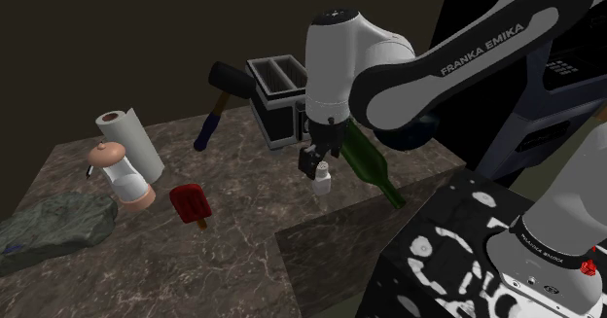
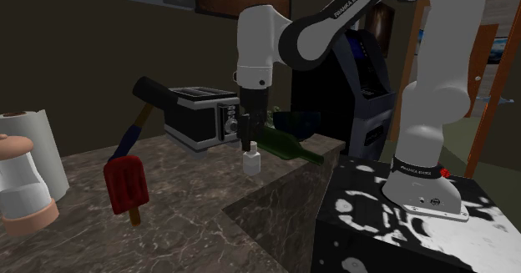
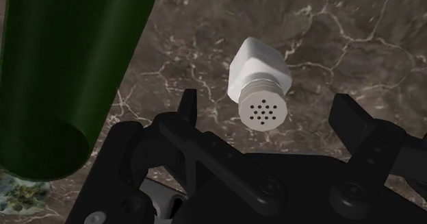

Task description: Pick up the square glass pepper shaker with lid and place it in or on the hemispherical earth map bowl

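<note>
The pepper shaker [image 1: 321, 178] [image 2: 251, 161] is a small white square bottle with a round perforated lid, standing upright on the dark marble counter [image 1: 243, 180]. My black gripper [image 1: 312, 161] [image 2: 247, 134] hangs open just above it. In the wrist view the shaker [image 3: 260, 79] lies below the gripper [image 3: 268, 114], between the spread fingers [image 3: 187, 106], and nothing touches it. The dark blue bowl [image 2: 297, 123] sits behind a green bottle, near the counter's corner beside the stand.
A green bottle [image 1: 371, 166] [image 2: 284, 144] [image 3: 61, 72] lies on its side close beside the shaker. Behind are a toaster [image 1: 277, 97] [image 2: 199, 117] and a hammer [image 1: 218, 100]. A red popsicle [image 1: 190, 206], a pink-and-white grinder [image 1: 123, 175], a paper towel roll [image 1: 131, 136] and a grey lump [image 1: 53, 224] sit further along.
</note>
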